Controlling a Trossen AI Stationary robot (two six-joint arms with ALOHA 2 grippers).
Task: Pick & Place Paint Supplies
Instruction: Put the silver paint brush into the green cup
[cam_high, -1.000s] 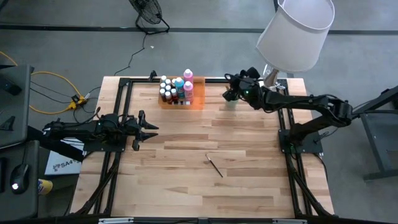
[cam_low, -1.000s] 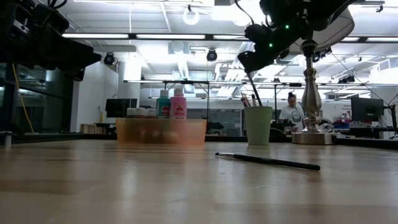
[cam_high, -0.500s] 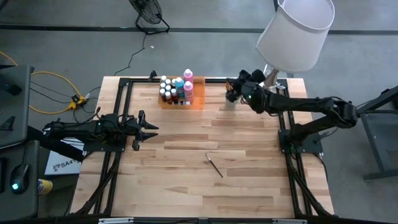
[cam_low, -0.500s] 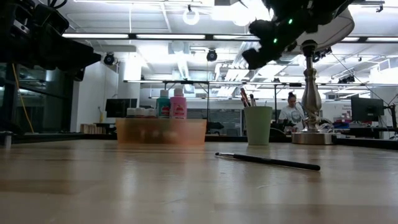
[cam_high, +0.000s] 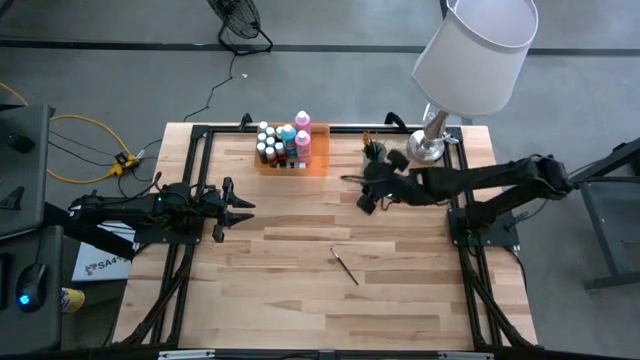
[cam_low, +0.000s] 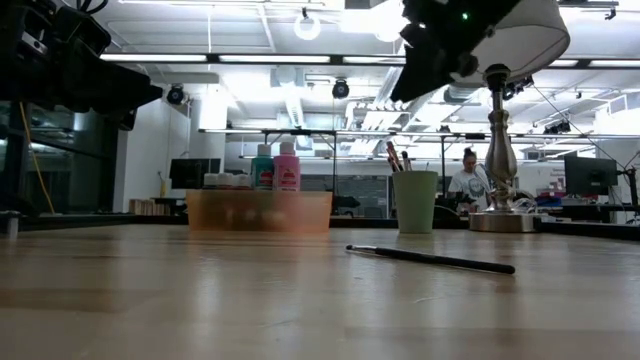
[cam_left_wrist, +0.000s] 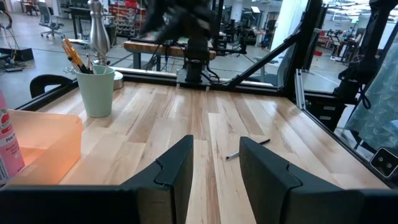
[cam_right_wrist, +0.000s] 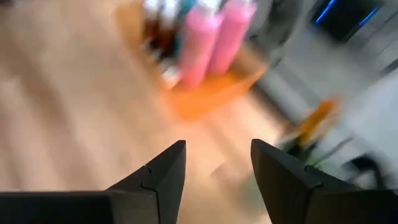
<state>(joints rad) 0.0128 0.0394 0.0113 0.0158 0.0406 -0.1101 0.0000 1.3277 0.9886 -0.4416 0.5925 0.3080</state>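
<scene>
Watching: right end effector has pulled off the cup toward worktop centre, fingers apart, holding nothing.
Change: a second ago it hung over the cup with a brush; that brush now stands among the brushes in cup near the far edge.
Meaning: I judge one brush delivered.
Remaining: brush lies mid-worktop, toward the near edge.
Bottles: in tray, far edge.
Left end effector: waiting by left edge, part open, empty.

Tray: top centre, bottles inside.
Cup: right of tray.
Brush: table centre.
</scene>
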